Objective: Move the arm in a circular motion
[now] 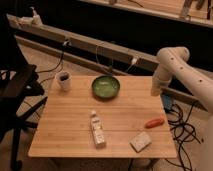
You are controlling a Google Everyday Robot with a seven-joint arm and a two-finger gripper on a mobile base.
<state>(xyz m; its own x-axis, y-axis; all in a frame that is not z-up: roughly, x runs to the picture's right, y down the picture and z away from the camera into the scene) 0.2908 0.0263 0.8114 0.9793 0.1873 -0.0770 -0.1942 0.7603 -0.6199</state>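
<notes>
The white jointed arm (176, 64) comes in from the right edge, bends at a rounded elbow with small dark dots, and drops toward the table's far right edge. Its gripper (156, 90) hangs at the lower end of that segment, just above the right rim of the wooden table (65, 135). It is to the right of the green bowl (105, 87) and touches nothing.
On the table are a white mug (63, 80) at the far left, a small bottle (97, 129) lying flat in front, an orange-red item (154, 122) and a pale sponge (140, 141) at the front right. A black chair (15, 90) stands left. Cables (182, 130) lie on the floor at the right.
</notes>
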